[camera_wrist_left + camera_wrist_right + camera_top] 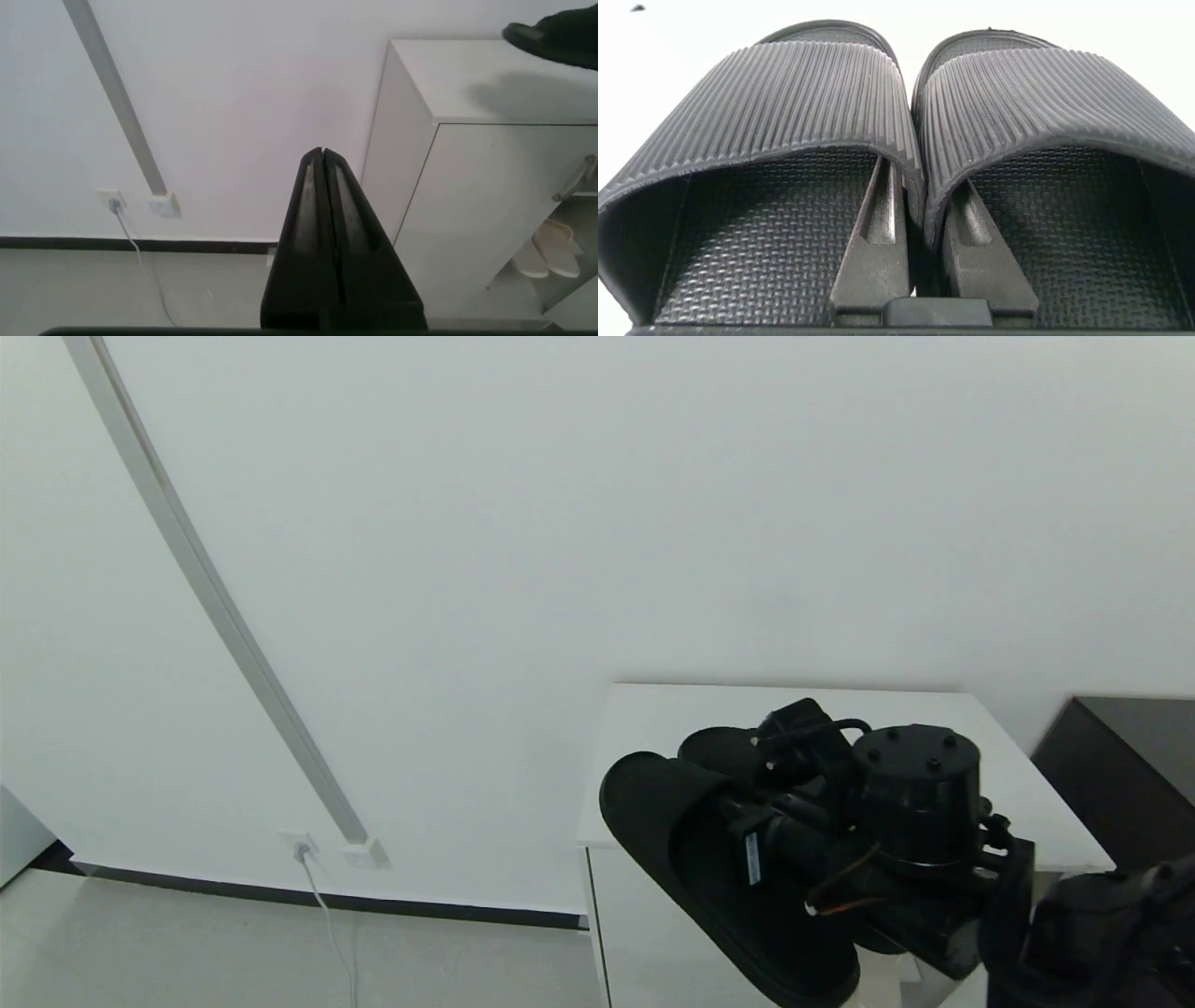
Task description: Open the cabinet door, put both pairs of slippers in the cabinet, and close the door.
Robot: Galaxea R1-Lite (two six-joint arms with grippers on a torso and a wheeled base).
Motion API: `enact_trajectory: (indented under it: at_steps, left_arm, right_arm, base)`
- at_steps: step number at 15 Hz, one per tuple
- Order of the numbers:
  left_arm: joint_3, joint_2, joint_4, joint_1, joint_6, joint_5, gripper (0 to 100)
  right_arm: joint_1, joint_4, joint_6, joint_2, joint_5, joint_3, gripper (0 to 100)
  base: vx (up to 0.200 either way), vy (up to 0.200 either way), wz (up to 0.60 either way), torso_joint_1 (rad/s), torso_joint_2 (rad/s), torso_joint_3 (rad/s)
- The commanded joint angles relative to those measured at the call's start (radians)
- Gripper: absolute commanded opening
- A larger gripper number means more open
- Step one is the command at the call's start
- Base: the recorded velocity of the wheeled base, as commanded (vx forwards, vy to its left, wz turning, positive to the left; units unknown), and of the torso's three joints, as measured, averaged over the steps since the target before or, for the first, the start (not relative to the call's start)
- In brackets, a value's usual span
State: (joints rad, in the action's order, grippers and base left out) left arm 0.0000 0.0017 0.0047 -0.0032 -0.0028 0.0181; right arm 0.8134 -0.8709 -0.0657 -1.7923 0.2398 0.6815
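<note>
A pair of black slippers (672,831) hangs in the air over the front of the white cabinet (653,728), toes pointing up and left. My right gripper (922,177) has one finger inside each slipper and is shut on the two inner side walls pressed together. The ribbed straps of the black slippers (822,103) arch over the fingers. My left gripper (323,159) is shut on nothing, out in front of the wall to the left of the cabinet (486,84). A pair of white slippers (549,250) lies inside the cabinet, seen through an opening low on its front.
A wall socket with a white cable (301,847) sits low on the wall left of the cabinet. A slanted white strip (215,597) runs down the wall to it. A dark piece of furniture (1120,775) stands right of the cabinet. Bare floor lies at the lower left.
</note>
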Motion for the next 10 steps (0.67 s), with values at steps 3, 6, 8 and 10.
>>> enact_trajectory:
  at_steps: [3, 6, 8, 10]
  left_arm:
    - [0.0, 0.001, 0.0, 0.0, 0.0, 0.002, 0]
    - [0.0, 0.001, 0.0, 0.0, 0.0, 0.003, 0]
    - [0.0, 0.001, 0.0, 0.0, 0.0, 0.003, 0]
    - [0.0, 0.001, 0.0, 0.0, 0.0, 0.003, 0]
  right_arm:
    - [0.033, 0.0, 0.0, 0.094, -0.004, -0.046, 0]
    - [0.043, 0.0, 0.0, 0.093, -0.002, -0.049, 0]
    - [0.043, -0.002, 0.001, 0.094, -0.004, -0.06, 0]
    - [0.043, -0.002, 0.004, 0.096, 0.003, -0.065, 0]
  base:
    - [-0.067, 0.0, 0.0, 0.001, 0.0, 0.001]
    - [-0.2, 0.0, 0.0, 0.01, 0.01, 0.001]
    - [0.0, 0.0, 0.0, 0.0, 0.0, 0.0]
    - [0.0, 0.0, 0.0, 0.0, 0.0, 0.0]
